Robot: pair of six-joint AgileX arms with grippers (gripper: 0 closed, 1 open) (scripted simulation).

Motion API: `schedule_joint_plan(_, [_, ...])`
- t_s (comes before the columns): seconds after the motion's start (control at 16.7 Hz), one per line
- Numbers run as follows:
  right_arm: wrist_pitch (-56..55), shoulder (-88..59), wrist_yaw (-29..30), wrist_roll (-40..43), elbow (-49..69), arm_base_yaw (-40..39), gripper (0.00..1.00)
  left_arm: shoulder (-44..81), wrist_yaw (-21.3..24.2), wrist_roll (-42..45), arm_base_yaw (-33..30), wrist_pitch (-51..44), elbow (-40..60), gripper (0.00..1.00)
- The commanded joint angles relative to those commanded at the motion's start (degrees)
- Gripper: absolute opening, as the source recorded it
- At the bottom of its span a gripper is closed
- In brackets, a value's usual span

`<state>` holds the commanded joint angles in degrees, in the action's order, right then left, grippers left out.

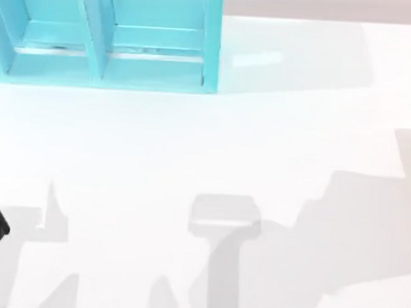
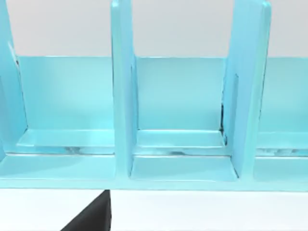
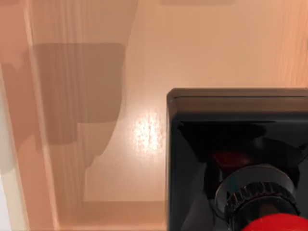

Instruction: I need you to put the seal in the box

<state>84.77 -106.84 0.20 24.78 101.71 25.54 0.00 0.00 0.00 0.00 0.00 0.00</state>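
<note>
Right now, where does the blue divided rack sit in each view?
Top view: blue rack at the upper left, on the white table.
Left wrist view: it spans the picture, dividers upright.
Right wrist view: the seal on a tan surface.
Shared landmark: the white table before the rack's front edge.

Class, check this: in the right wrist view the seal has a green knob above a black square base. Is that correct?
Not quite. The seal does have a black square base, but its knob is red, not green. The right wrist view shows this.
</note>
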Motion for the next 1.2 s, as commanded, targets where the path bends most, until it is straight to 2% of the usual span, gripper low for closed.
schedule_joint_plan(0.18, [-2.3,0.1,0.0,0.1,-2.3,-0.2,0.00,0.0,0.0,0.0,0.0,0.0,0.0,1.00])
schedule_joint_plan(0.54, [-14.1,0.6,0.0,0.0,-14.8,0.0,0.00,0.0,0.0,0.0,0.0,0.0,0.0,1.00])
schedule_joint_plan(0.78, [-14.8,0.7,-0.1,-0.1,-15.5,0.0,0.00,0.0,0.0,0.0,0.0,0.0,0.0,1.00])
schedule_joint_plan(1.2, [-14.8,0.7,-0.1,-0.1,-15.5,0.0,0.53,0.0,0.0,0.0,0.0,0.0,0.0,1.00])
